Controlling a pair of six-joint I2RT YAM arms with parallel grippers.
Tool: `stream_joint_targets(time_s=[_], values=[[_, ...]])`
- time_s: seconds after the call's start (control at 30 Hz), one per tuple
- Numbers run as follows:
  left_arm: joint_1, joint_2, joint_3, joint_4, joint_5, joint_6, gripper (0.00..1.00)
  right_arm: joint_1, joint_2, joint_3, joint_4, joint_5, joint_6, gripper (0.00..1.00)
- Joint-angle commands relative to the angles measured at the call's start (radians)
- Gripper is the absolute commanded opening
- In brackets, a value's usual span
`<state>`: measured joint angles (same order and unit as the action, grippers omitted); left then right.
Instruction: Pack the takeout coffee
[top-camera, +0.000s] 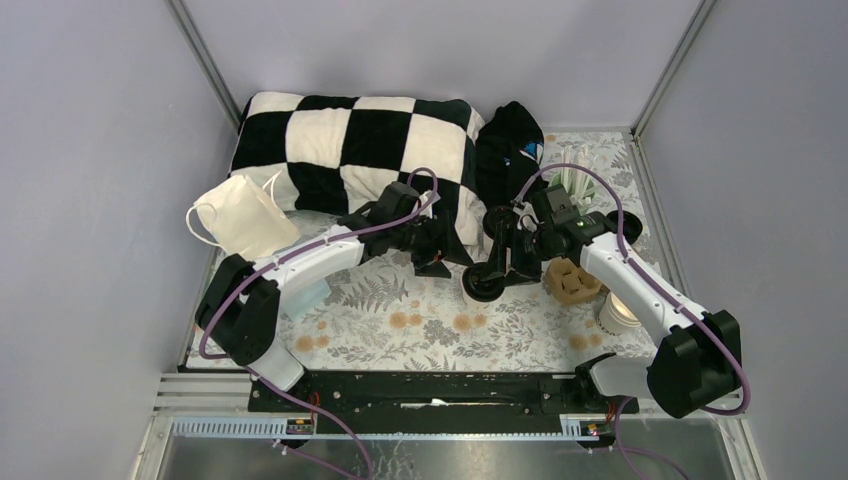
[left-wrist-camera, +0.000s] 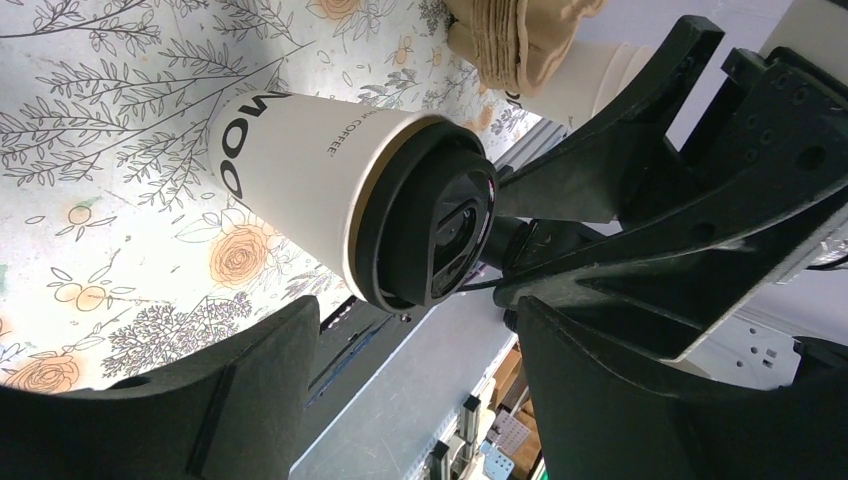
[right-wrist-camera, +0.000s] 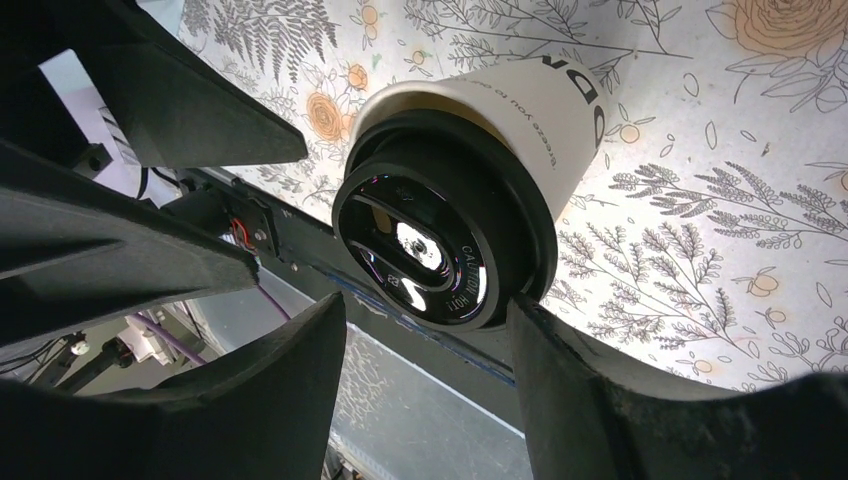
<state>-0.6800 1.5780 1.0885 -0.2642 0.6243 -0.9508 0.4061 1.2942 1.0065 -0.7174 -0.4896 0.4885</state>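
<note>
A white paper coffee cup with a black lid (top-camera: 483, 283) stands on the floral table cover between my two grippers. In the left wrist view the cup (left-wrist-camera: 330, 180) sits just beyond my open left gripper (left-wrist-camera: 415, 310), its lid near the fingertips. In the right wrist view the lid (right-wrist-camera: 440, 235) lies between the spread fingers of my right gripper (right-wrist-camera: 428, 305), and the right finger (right-wrist-camera: 560, 370) touches the lid's rim. In the top view the left gripper (top-camera: 437, 262) is left of the cup and the right gripper (top-camera: 497, 262) is over it.
A brown pulp cup carrier (top-camera: 572, 280) sits right of the cup, with a second white cup (top-camera: 618, 312) beside it under the right arm. A mint-green cup of sticks (top-camera: 575, 185), a checkered blanket (top-camera: 350, 150), a black bag (top-camera: 510, 145) and a cloth bag (top-camera: 245, 218) lie behind.
</note>
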Motion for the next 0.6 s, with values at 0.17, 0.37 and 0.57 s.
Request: stream_joint_targets(time_s=[0.17,0.37,0.57], values=[[-0.001,-0.028,-0.026,0.037,-0.004,0.003,0.74,0.011,0.005,0.023,0.066,-0.006,0.038,0.66],[-0.002,-0.03,-0.029,0.036,0.007,0.005,0.73,0.013,0.024,0.03,0.09,-0.004,0.047,0.66],[-0.013,-0.023,-0.026,0.034,0.007,0.01,0.71,0.015,0.028,0.042,0.092,0.035,0.049,0.66]])
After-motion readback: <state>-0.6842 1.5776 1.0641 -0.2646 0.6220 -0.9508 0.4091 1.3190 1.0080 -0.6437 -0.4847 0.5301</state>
